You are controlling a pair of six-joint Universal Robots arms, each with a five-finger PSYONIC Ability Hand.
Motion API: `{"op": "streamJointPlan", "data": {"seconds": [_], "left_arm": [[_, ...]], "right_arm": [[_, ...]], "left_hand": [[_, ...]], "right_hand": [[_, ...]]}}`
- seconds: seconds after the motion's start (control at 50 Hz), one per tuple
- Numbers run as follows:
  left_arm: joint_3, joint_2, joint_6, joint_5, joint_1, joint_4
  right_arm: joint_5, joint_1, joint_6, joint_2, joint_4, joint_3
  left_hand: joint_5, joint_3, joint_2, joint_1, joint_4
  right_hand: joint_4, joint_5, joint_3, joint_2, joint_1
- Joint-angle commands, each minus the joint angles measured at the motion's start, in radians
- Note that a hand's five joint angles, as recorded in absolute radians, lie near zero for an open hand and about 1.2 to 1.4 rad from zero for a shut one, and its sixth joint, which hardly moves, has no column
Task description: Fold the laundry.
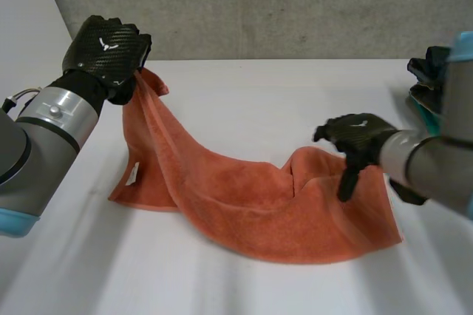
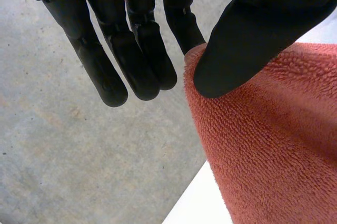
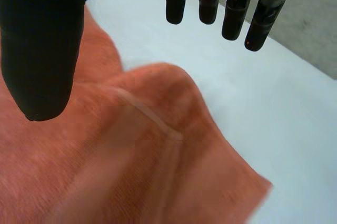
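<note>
- Orange towel [image 1: 259,204] – lies across the middle of the white table [image 1: 244,93]. Most of it is flat, with loose folds near its centre. One end rises off the surface towards the far left.
- Left robot hand [image 1: 103,52] – raised above the far-left part of the table, holding the towel's lifted corner. The cloth hangs from it in a steep drape down to the tabletop.
- Left wrist view: the thumb [image 2: 263,29] presses the towel [image 2: 263,140] edge against the side of the nearest finger. The other fingers [image 2: 131,50] are straight and hold nothing. State: pinch grip on the towel's corner.
- Right robot hand [image 1: 358,136] – over the right-hand part of the towel, close to the raised fold at its far edge, palm down. One finger points down at the cloth; I cannot tell whether it touches.
- Right wrist view: the thumb [image 3: 42,34] and fingers [image 3: 234,8] are spread well apart with nothing between them. The towel [image 3: 158,171] lies below, its hem seam and a rounded fold showing, with bare table [image 3: 253,103] beyond the fingertips. State: open, not grasping.
- The towel's near-right corner lies flat on the table, just below the right forearm in the head view.
- Dark and teal items [image 1: 429,78] sit at the far right edge of the table, partly hidden by the right arm – cannot identify them.
- A grey concrete wall [image 1: 281,4] stands behind the table.
</note>
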Motion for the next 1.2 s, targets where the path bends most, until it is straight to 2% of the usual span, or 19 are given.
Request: {"op": "streamJointPlan", "data": {"seconds": [0.02,0.16,0.28,0.38,0.62,0.68,0.76,0.82,0.84,0.96,1.02,1.1,1.16,1.2], "left_arm": [[-0.045,0.062,0.000,0.006,0.005,0.003],[-0.067,0.068,-0.001,0.006,0.002,0.003],[-0.073,0.068,-0.001,0.004,0.005,0.003],[-0.073,0.068,-0.001,0.004,0.010,0.003],[-0.074,0.068,-0.001,0.003,0.022,-0.003],[-0.074,0.070,0.000,0.003,0.027,-0.006],[-0.074,0.073,0.000,0.003,0.028,-0.006],[-0.074,0.073,-0.001,0.003,0.034,-0.008],[-0.074,0.073,0.000,0.003,0.039,-0.008],[-0.077,0.065,0.002,0.007,0.057,-0.025],[-0.073,0.039,0.014,0.015,0.063,-0.065],[0.002,-0.115,0.083,0.016,0.068,-0.076],[0.198,-0.256,0.208,0.004,0.089,-0.072],[0.307,-0.300,0.248,0.003,0.097,-0.065]], "right_arm": [[-0.117,-0.125,-0.082,-0.001,0.060,0.043],[-0.160,-0.120,-0.171,0.071,-0.126,0.109],[-0.223,-0.120,-0.180,0.140,-0.140,0.103],[-0.230,-0.102,-0.179,0.174,-0.143,0.100],[-0.223,-0.091,-0.176,0.174,-0.132,0.106],[-0.223,-0.093,-0.182,0.170,-0.105,0.111],[-0.230,-0.103,-0.194,0.170,-0.045,0.105],[-0.230,-0.108,-0.206,0.180,-0.008,0.097],[-0.230,-0.108,-0.224,0.185,0.020,0.094],[-0.211,-0.106,-0.338,0.162,0.171,0.036],[-0.212,-0.100,-0.364,0.137,0.206,-0.071],[-0.212,-0.096,-0.314,0.145,0.108,-0.186],[-0.194,-0.084,-0.252,0.159,-0.105,-0.291],[-0.159,-0.068,-0.220,0.159,-0.217,-0.347]], "left_hand": [[0.230,0.203,0.199,0.259,0.193],[0.230,0.203,0.199,0.259,0.193],[0.230,0.203,0.199,0.259,0.193],[0.230,0.203,0.199,0.259,0.193],[0.230,0.203,0.199,0.259,0.193],[0.230,0.203,0.199,0.259,0.193],[0.230,0.203,0.199,0.259,0.193],[0.230,0.203,0.199,0.259,0.193],[0.230,0.203,0.199,0.259,0.193],[0.230,0.203,0.199,0.259,0.193],[0.230,0.203,0.199,0.259,0.193],[0.230,0.203,0.199,0.259,0.193],[0.230,0.203,0.199,0.259,0.193],[0.230,0.203,0.199,0.259,0.193]], "right_hand": [[0.116,0.105,0.134,0.125,0.144],[0.175,0.164,0.193,0.184,0.203],[0.263,0.252,0.281,0.272,0.291],[0.354,0.343,0.372,0.363,0.382],[1.158,1.147,1.176,1.167,1.186],[1.118,1.107,1.136,1.127,1.146],[0.850,0.840,0.869,0.860,0.878],[0.978,0.968,0.997,0.988,1.006],[1.167,1.156,1.185,1.176,1.195],[1.169,1.158,1.187,1.178,1.197],[1.169,1.158,1.187,1.178,1.197],[1.169,1.158,1.187,1.178,1.197],[1.169,1.158,1.187,1.178,1.197],[1.169,1.158,1.187,1.178,1.197]]}}
